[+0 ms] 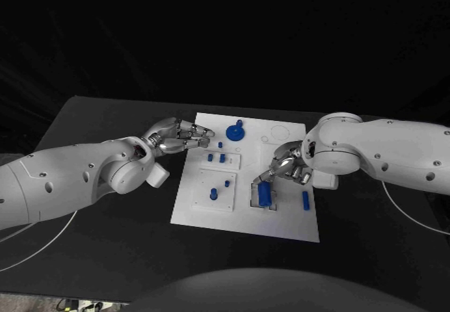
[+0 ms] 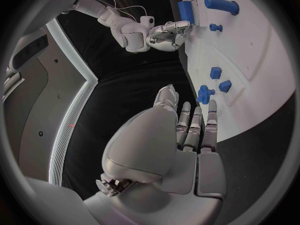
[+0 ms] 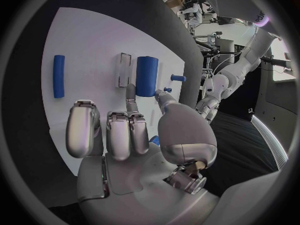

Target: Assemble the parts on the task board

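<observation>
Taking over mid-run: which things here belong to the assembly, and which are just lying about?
Job:
task board
blue gear
blue cylinder
blue rod
small blue pegs
left robot hand
right robot hand

Lying about:
cables
black table

Left arm entering from the left edge in the head view, its hand curled at the wrist, fingers straight and side by side, empty. Right arm entering from the right edge, its hand pointed downward, fingers close together, holding the blue cylinder.
</observation>
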Motion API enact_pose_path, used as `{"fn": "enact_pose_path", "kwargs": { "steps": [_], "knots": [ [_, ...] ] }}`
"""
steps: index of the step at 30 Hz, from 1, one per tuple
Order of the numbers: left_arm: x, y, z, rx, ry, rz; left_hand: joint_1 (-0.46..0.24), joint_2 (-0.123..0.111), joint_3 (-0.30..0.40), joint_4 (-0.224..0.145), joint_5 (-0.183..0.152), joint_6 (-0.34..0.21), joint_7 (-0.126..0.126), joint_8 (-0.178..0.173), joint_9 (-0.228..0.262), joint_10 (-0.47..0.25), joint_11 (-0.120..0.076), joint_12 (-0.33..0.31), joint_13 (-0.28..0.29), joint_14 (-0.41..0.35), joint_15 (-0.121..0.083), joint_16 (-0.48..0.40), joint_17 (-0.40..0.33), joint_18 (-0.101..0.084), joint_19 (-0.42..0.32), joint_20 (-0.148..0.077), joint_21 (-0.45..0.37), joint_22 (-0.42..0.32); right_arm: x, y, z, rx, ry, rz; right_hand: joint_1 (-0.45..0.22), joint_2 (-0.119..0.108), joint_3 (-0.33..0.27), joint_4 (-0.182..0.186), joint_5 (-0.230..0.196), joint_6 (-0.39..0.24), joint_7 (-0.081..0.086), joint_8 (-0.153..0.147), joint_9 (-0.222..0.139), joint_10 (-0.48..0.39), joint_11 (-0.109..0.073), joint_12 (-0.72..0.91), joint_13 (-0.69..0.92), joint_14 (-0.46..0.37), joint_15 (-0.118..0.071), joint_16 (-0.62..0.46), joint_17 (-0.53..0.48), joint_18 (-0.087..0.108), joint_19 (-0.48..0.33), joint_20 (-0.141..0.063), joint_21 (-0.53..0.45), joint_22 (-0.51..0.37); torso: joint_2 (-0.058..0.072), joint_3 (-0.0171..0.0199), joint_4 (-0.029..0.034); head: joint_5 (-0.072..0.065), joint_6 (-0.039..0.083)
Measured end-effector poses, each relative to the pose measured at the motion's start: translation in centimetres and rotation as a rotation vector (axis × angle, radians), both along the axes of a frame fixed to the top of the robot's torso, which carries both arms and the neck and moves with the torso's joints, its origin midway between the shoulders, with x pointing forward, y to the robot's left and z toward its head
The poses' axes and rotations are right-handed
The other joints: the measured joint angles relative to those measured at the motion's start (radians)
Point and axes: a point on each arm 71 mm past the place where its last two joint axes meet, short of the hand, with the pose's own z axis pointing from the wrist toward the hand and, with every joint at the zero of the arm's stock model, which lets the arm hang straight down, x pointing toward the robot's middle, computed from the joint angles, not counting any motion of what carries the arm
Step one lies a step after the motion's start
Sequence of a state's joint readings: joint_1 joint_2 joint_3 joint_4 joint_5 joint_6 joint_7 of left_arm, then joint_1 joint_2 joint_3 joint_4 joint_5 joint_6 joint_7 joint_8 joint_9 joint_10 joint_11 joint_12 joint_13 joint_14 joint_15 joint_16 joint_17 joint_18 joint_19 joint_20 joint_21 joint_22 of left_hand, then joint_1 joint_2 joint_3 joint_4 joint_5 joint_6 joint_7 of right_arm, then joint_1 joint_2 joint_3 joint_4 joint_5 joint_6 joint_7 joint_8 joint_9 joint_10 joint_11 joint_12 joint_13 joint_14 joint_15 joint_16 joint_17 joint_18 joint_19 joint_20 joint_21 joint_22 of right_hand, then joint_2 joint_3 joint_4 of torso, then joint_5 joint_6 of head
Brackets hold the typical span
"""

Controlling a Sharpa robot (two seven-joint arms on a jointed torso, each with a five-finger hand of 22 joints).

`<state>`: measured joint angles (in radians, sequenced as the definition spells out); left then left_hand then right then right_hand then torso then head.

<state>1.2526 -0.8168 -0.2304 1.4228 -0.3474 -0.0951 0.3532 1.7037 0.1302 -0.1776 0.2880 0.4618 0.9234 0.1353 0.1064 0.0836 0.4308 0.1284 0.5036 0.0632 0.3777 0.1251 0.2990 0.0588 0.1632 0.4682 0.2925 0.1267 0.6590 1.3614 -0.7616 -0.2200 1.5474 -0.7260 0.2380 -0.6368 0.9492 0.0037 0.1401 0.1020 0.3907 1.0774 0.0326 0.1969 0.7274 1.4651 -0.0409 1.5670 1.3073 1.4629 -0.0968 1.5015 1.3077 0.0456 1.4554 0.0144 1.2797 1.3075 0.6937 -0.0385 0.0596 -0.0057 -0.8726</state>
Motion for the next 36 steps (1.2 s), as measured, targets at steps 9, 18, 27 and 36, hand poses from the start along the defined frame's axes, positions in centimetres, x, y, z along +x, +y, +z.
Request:
{"fn": "enact_pose_path", "kwargs": {
  "steps": [9, 18, 27, 36],
  "knots": [
    [-0.02, 0.08, -0.03, 0.002, 0.005, 0.0, 0.0, 0.0, 0.0, 0.0, 0.0, 0.0, 0.0, 0.0, 0.0, 0.0, 0.0, 0.0, 0.0, 0.0, 0.0, 0.0, 0.0, 0.0, 0.0, 0.0, 0.0, 0.0, -0.07, 0.57, -0.45, 0.011, 0.021, -0.005, -0.006, 0.005, 0.003, 0.003, -0.035, -0.013, 0.01, -0.008, 0.012, 0.0, 0.0, 0.0, 0.0, 0.0, 0.0, -0.018, 0.0, 0.016, -0.011, 0.004, -0.027, 0.0, 0.001, -0.0004, -0.0022, 0.006, 0.0],
    [0.0, -0.08, -0.08, 0.003, 0.008, -0.006, 0.0, 0.0, 0.0, 0.0, 0.0, 0.0, 0.0, 0.0, 0.0, 0.0, 0.0, 0.0, 0.0, 0.004, 0.004, 0.0, 0.0, 0.0, 0.0, 0.0, 0.0, 0.0, -0.15, 0.59, -0.52, 0.007, 0.025, -0.008, -0.025, 0.005, -0.002, 0.013, -0.163, -0.041, 0.016, -0.032, 0.023, 0.0, 0.007, 0.0, 0.0, 0.004, 0.004, -0.029, 0.0, 0.016, -0.018, 0.011, -0.051, 0.0, 0.001, -0.001, -0.0026, 0.006, 0.0],
    [0.01, -0.05, -0.16, 0.005, 0.014, -0.008, 0.0, 0.0, 0.0, 0.0, 0.0, 0.0, 0.0, 0.0, 0.0, 0.0, 0.0, 0.0, 0.0, 0.004, 0.004, 0.0, 0.0, 0.0, 0.0, 0.0, 0.0, -0.001, -0.26, 0.34, -0.63, 0.003, 0.022, -0.015, -0.052, 0.004, -0.03, 0.035, -0.258, -0.053, 0.014, -0.051, 0.027, 0.003, 0.011, 0.0, 0.001, 0.004, 0.004, -0.035, 0.0, 0.015, -0.018, 0.011, -0.068, 0.0, 0.001, 0.0002, -0.0019, 0.01, 0.0],
    [-0.03, -0.04, -0.28, 0.006, 0.022, -0.012, 0.0, 0.0, 0.0, 0.0, 0.001, 0.0, 0.0, 0.0, 0.0, 0.0, 0.0, 0.0, 0.0, 0.004, 0.004, 0.0, 0.0, 0.0, 0.0, 0.0, 0.0, -0.002, -0.34, 0.17, -0.72, 0.006, 0.015, -0.025, -0.077, -0.003, -0.056, 0.061, -0.304, -0.049, 0.015, -0.051, 0.036, 0.003, 0.011, 0.0, 0.001, 0.004, 0.004, -0.039, 0.0, 0.015, -0.018, 0.011, -0.075, 0.0, 0.0, 0.0003, -0.0026, 0.013, 0.0]
  ]
}}
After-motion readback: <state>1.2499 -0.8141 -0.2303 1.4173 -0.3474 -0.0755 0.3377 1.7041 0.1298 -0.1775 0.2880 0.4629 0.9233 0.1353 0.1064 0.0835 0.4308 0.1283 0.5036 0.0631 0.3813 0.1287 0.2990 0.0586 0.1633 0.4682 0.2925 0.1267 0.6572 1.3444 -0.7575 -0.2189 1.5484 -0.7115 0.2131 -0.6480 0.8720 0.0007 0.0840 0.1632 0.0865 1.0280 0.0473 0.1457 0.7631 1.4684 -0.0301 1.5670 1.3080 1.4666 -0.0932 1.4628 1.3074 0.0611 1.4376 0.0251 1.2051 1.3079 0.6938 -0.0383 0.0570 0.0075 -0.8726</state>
